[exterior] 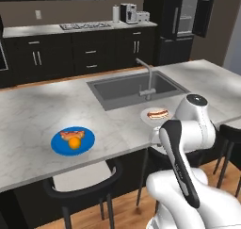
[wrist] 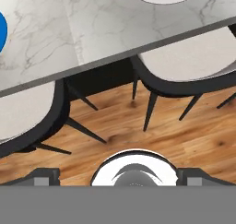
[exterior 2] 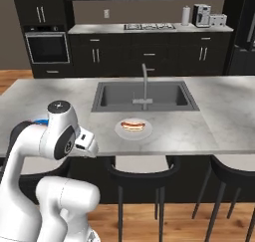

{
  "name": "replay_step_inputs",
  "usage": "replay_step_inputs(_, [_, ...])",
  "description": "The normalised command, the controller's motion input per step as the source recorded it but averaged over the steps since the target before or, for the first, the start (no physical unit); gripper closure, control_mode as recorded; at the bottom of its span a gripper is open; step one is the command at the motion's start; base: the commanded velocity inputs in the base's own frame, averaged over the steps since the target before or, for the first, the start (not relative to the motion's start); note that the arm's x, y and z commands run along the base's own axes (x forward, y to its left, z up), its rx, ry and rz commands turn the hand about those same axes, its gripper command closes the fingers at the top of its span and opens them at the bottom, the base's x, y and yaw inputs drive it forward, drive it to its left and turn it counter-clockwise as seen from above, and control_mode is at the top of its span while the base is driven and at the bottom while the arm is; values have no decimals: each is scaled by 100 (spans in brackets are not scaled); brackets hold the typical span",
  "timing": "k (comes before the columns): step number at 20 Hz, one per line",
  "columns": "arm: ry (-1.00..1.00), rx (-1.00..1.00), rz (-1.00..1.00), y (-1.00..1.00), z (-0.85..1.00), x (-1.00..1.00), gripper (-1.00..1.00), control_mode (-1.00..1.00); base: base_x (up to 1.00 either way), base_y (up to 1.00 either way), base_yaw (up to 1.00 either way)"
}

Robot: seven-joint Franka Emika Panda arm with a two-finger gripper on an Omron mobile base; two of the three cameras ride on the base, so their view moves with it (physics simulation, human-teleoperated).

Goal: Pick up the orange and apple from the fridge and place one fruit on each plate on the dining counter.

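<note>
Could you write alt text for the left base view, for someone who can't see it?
A blue plate holding an orange sits on a marbled counter, left of a white plate with food beside the sink. A white robot arm rises at lower right.

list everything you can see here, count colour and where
dining counter: 1, light grey marbled, across the middle
sink: 1, dark grey, inset in the counter, tap at its near edge
blue plate: 1, bright blue, counter's near left, also holds a pale reddish food item
orange: 1, bright orange, on the blue plate
white plate: 1, white, in front of the sink, holds a hot dog
stools: several, dark frames with pale seats, along the counter's near side
fridge: 1, black, door open, far right
wall cabinets: dark, behind, with a cooktop, an oven and small appliances
floor: wood, brown
arm: 1, white with dark joints, near the counter edge
</note>
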Motion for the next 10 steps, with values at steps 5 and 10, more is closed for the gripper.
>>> replay_step_inputs(5, [0, 0, 0, 0, 0, 0, -100, 100, -6, -59, -2])
replay_step_inputs(10, [0, 0, 0, 0, 0, 0, -100, 100, 0, -97, 0])
